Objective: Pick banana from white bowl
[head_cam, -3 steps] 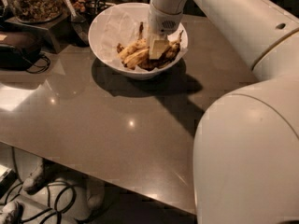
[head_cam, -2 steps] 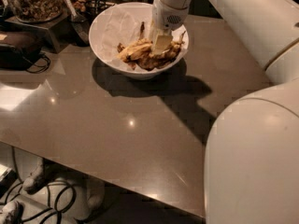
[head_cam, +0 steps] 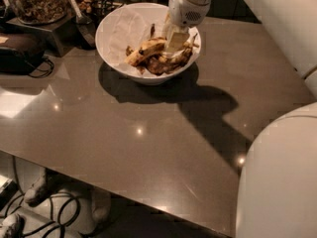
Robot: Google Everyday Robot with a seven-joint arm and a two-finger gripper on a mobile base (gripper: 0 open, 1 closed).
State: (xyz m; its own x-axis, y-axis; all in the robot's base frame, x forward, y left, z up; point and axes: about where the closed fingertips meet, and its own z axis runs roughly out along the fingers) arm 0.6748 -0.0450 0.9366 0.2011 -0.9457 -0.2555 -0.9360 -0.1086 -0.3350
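The white bowl (head_cam: 118, 38), lined with crinkled white paper, stands at the back of the grey table. Inside lie several bananas. A yellow, brown-speckled banana (head_cam: 143, 51) lies across the middle, with dark brown shrivelled ones (head_cam: 166, 63) below and to its right. My gripper (head_cam: 174, 42) reaches down into the bowl from the upper right. Its pale fingers grip the right end of the yellow banana. The arm's white wrist (head_cam: 185, 6) hides the bowl's far right rim.
A clear jar of nuts (head_cam: 37, 1) sits on a dark stand at the back left, with a black device and cable (head_cam: 20, 53) beside it. The robot's white body (head_cam: 277, 177) fills the lower right. The table's front edge (head_cam: 124, 195) runs diagonally; cables lie on the floor below.
The arm has shifted slightly right and upward over the bowl. The gripper is rising from the bananas and the bowl has not moved.
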